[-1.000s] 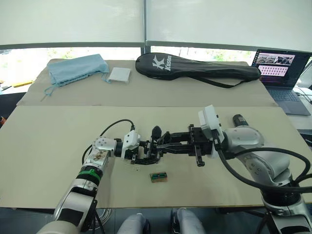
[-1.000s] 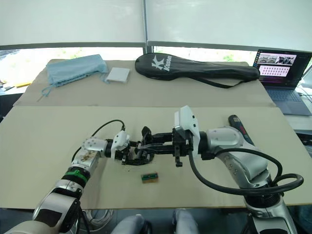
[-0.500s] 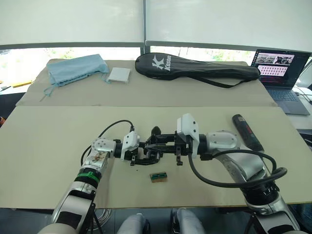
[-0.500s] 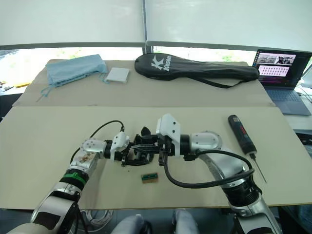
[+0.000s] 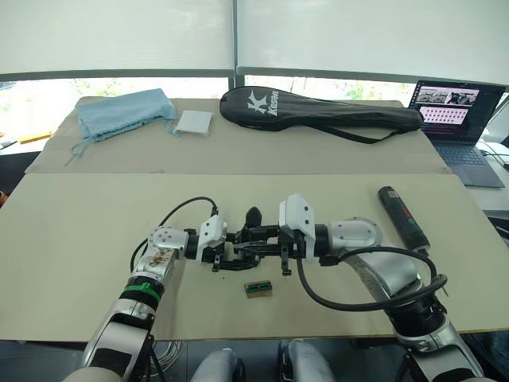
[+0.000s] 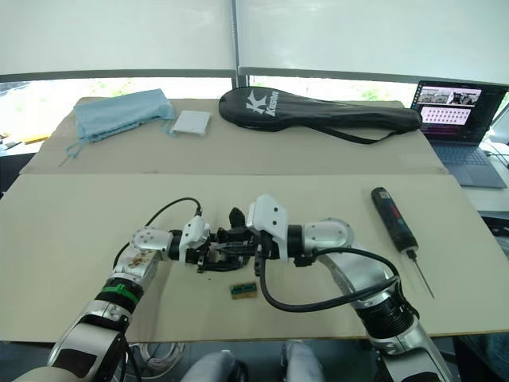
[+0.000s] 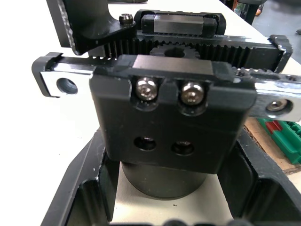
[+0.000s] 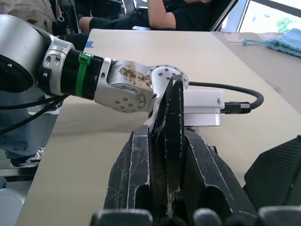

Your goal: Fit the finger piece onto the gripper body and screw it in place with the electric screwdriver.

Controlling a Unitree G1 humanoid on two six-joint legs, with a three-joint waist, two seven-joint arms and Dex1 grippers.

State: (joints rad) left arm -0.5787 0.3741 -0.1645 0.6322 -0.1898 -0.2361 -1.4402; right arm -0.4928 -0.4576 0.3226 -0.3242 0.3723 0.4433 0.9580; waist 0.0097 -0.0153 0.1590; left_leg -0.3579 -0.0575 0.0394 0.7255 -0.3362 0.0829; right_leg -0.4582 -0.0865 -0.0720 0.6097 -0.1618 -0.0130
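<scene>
The gripper body is a chunky black mechanism with a toothed rack, two screws and a round base. My left gripper is shut on it, its fingers on either side of the base, holding it just above the table. My right gripper is shut on the finger piece, a thin black wedge standing between its fingers. Its tips meet the gripper body from the right. The electric screwdriver lies on the table at the right, apart from both arms.
A small green-and-tan box lies just in front of the grippers. At the back are a black racket bag, a blue cloth bag and a white pad. A laptop stands far right. People sit beside the table.
My right arm has swung left, bringing the finger piece up against the gripper body and uncovering the screwdriver. The left arm has stayed where it was.
</scene>
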